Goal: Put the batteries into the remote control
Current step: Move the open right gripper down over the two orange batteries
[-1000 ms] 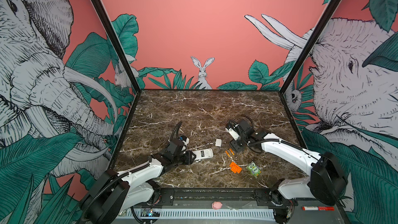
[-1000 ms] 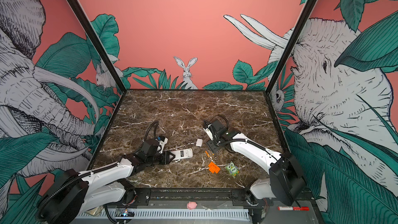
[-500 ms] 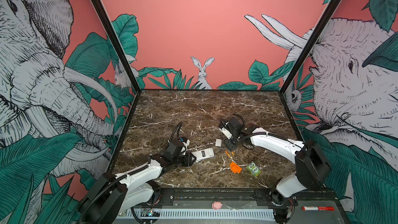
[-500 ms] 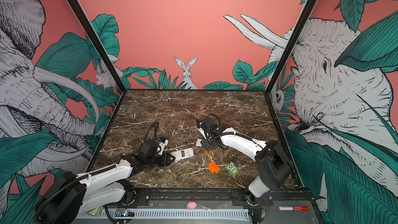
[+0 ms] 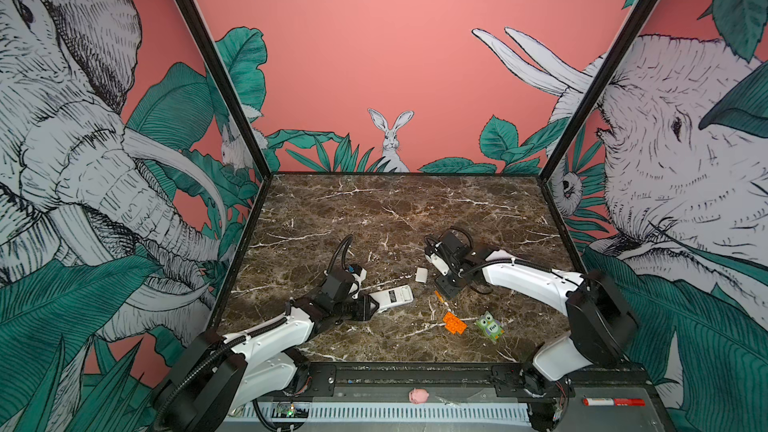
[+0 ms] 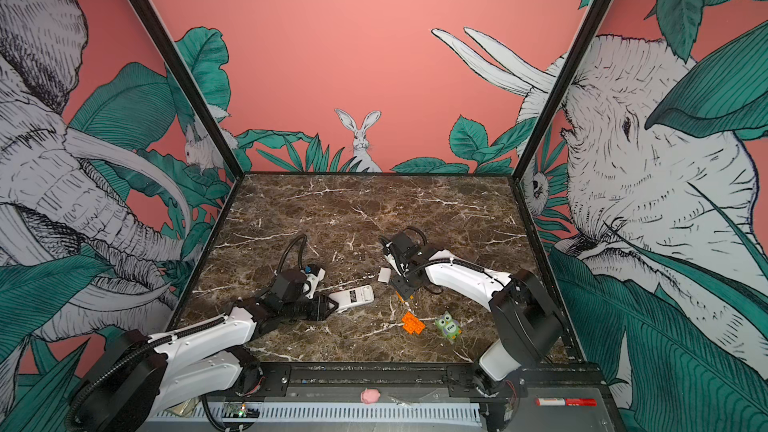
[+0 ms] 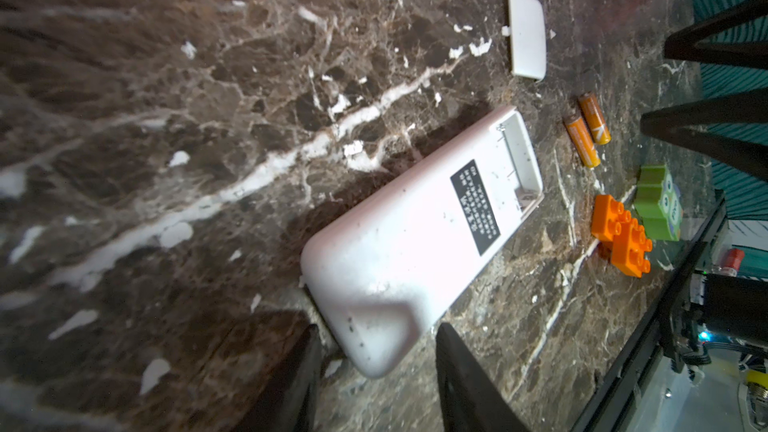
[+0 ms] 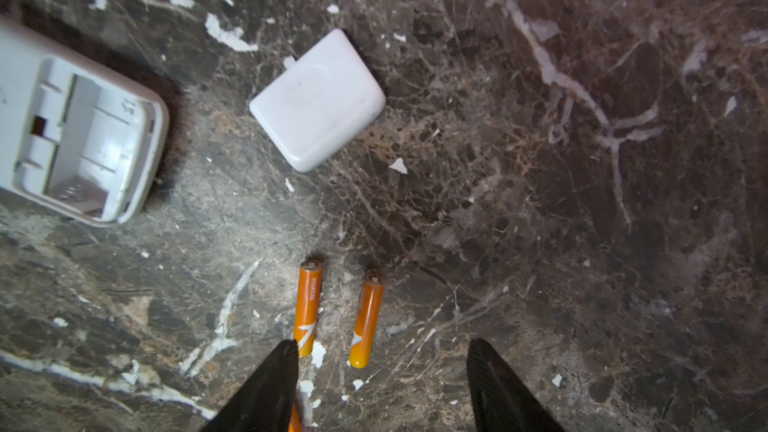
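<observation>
The remote control [image 7: 415, 243] lies back up on the marble, its battery compartment [image 8: 83, 139] open and empty. My left gripper [image 7: 376, 326] is shut on its closed end; in both top views the remote control [image 5: 392, 296] [image 6: 352, 296] sticks out to the right of that gripper [image 5: 372, 307] [image 6: 330, 308]. The two orange batteries [image 8: 307, 309] [image 8: 366, 317] lie side by side on the table. My right gripper [image 8: 382, 342] hangs open just over their near ends, touching neither. In a top view it [image 5: 446, 288] covers most of the batteries [image 5: 438, 296].
The loose white battery cover [image 5: 421, 274] [image 8: 318, 99] lies beyond the batteries. An orange studded brick [image 5: 454, 322] and a green owl toy [image 5: 490, 326] sit toward the front. The black front rail [image 5: 415, 371] borders the table.
My right arm has swung left and come down over the batteries, its jaws narrowing a little. The left gripper and the remote control have stayed put.
</observation>
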